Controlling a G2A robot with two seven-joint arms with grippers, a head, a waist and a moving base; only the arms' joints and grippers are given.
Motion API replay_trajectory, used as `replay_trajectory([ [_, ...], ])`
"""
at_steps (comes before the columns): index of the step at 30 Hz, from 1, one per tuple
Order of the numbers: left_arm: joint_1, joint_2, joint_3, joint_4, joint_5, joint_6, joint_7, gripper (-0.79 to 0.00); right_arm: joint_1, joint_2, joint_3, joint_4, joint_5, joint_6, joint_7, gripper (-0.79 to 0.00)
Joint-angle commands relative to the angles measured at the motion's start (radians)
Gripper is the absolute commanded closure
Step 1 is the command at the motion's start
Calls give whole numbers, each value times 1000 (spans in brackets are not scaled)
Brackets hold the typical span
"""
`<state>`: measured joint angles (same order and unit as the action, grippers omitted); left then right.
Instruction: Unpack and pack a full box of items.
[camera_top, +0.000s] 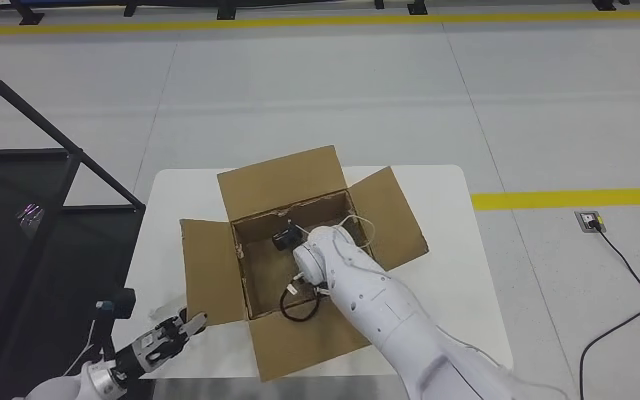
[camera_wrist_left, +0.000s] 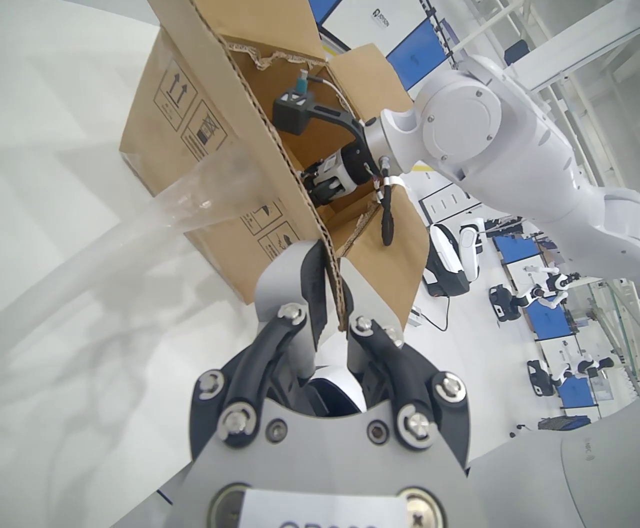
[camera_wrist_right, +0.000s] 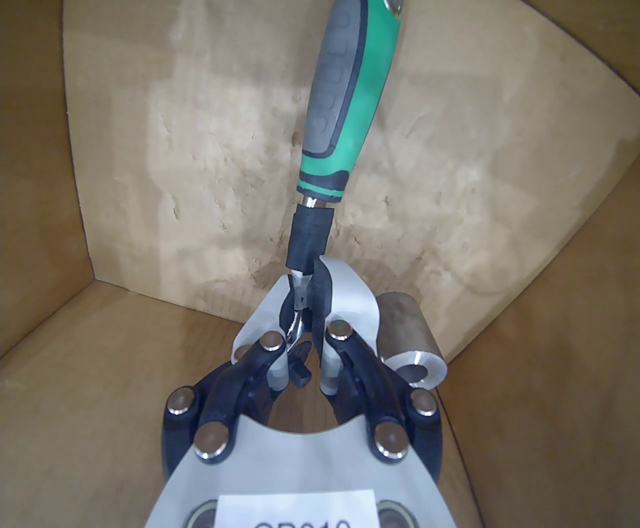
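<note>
1. Right wrist view: right gripper (camera_wrist_right: 306, 300) is down inside the box (camera_wrist_right: 165, 150), closed tight on the metal shank of the green-handled tool (camera_wrist_right: 350, 100). Handle points away ahead of the fingertips.
2. Metal cylinder (camera_wrist_right: 407, 340) lies just beside that gripper, in a box corner.
3. Left gripper (camera_wrist_left: 331, 300) is pinched shut on the box flap (camera_wrist_left: 260, 115) edge.
4. Judgement: few items are inside, so this is late unpacking or early packing; cannot tell which. Most of the task is left.

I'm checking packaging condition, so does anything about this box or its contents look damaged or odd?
Only wear on the cardboard box: its inner surface is scuffed with pale peeled patches, and one flap edge is ragged. The tool in the right gripper looks intact. The left gripper pinches another flap.
</note>
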<state>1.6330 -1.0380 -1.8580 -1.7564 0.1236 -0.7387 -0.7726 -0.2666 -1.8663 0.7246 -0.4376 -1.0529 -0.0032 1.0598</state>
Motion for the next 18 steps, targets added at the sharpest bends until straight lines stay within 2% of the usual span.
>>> replay_trajectory([
  [1,1,2,3,-1,1,1,-1,0,10,-7,0,34,10,-10,-7,-34],
  [3,1,4,6,-2,3,2,-2,0,20,-14,0,64,16,-10,-9,-185],
  [5,1,6,10,-4,5,1,-4,0,27,-21,1,89,22,-10,-15,-259],
  [7,0,8,12,-5,6,2,-4,0,34,-26,5,112,33,-13,-24,-296],
  [18,-6,19,31,-13,20,11,-11,0,61,-44,17,187,62,-38,-70,-271],
])
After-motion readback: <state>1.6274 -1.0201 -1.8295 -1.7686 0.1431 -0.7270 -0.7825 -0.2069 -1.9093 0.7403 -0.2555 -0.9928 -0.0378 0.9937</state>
